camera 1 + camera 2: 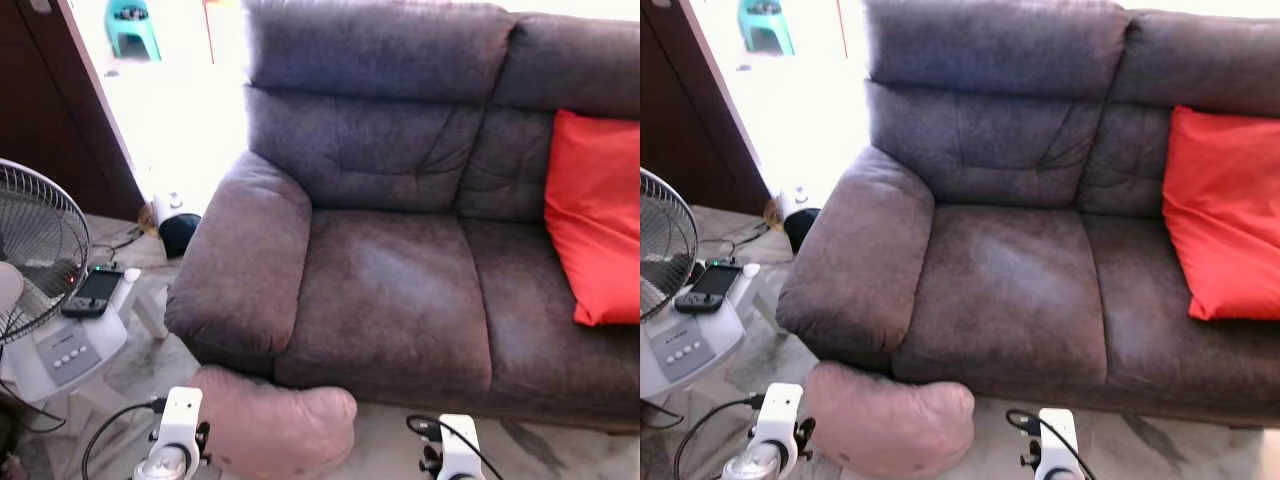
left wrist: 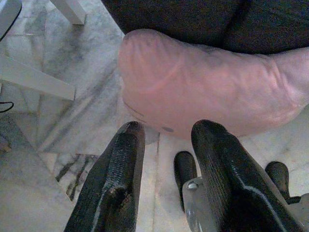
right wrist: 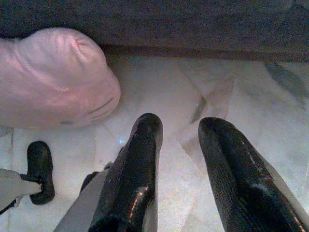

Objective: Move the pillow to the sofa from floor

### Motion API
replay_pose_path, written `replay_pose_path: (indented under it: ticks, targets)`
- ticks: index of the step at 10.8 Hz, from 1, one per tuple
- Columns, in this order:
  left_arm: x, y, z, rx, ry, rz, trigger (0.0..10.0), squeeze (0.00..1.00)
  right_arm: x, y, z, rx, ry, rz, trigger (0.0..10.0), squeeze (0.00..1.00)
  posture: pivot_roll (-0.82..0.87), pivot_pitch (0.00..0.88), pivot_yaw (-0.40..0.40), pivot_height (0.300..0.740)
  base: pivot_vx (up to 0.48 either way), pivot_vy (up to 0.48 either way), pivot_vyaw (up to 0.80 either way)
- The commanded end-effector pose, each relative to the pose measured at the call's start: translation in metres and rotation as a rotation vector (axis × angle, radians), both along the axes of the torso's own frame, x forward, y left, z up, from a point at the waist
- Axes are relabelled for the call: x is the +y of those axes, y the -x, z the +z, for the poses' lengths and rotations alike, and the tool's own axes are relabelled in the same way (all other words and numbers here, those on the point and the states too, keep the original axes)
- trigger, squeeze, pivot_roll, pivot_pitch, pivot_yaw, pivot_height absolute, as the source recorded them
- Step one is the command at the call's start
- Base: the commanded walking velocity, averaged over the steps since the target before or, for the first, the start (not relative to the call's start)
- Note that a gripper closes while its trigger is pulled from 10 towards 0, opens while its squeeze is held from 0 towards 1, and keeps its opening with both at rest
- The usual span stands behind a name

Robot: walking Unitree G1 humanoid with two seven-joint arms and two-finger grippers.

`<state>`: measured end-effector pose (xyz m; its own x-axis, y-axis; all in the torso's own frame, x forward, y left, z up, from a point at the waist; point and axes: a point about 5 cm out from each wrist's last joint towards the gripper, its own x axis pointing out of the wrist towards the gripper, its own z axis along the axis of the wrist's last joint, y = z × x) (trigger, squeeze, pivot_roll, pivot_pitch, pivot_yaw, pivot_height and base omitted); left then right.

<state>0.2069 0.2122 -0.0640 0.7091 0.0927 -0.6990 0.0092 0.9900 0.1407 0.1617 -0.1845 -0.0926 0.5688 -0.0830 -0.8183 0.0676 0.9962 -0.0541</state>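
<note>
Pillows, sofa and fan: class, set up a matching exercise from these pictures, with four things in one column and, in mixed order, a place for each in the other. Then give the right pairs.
Things:
1. pink pillow
2. red pillow
3. phone
4. teal stool

Places:
A. on the fan's white base
B. on the floor against the front of the sofa
C. far off, past the sofa's top left corner
D. on the sofa's right seat, leaning on the backrest

Pairs: 1-B, 2-D, 3-A, 4-C
</note>
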Motion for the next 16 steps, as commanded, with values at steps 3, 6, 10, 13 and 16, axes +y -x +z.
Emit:
replay_pose_path:
  ticks: [3, 6, 10, 13, 16]
  targets:
    - [0.0005, 0.0042, -0.0026, 0.018, 0.007, 0.008, 10.0, 0.00, -0.0015, 0.0015, -0.0003, -0.001, -0.002, -0.012, 10.0, 0.00, 0.09, 0.072, -0.051, 0.740, 0.000, 0.000, 0.00]
    - [0.0015, 0.0034, -0.0020, 0.017, 0.004, 0.001, 10.0, 0.00, 0.0003, 0.0020, -0.0007, 0.000, -0.004, -0.012, 10.0, 0.00, 0.10, 0.061, -0.043, 0.740, 0.000, 0.270, 0.00]
    - [0.0031, 0.0016, -0.0005, 0.012, -0.012, -0.006, 10.0, 0.00, 0.0017, 0.0018, -0.0008, 0.000, -0.008, -0.019, 10.0, 0.00, 0.10, 0.067, -0.040, 0.740, 0.000, 0.263, 0.00]
    - [0.0050, 0.0009, 0.0002, 0.009, -0.016, -0.001, 10.0, 0.00, 0.0020, 0.0026, -0.0012, 0.001, -0.010, -0.023, 10.0, 0.00, 0.10, 0.072, -0.039, 0.740, 0.000, 0.101, 0.00]
    - [0.0057, -0.0010, 0.0017, 0.000, -0.018, -0.003, 10.0, 0.00, 0.0019, 0.0027, -0.0012, 0.002, -0.010, -0.024, 10.0, 0.00, 0.10, 0.075, -0.039, 0.740, 0.000, 0.305, 0.00]
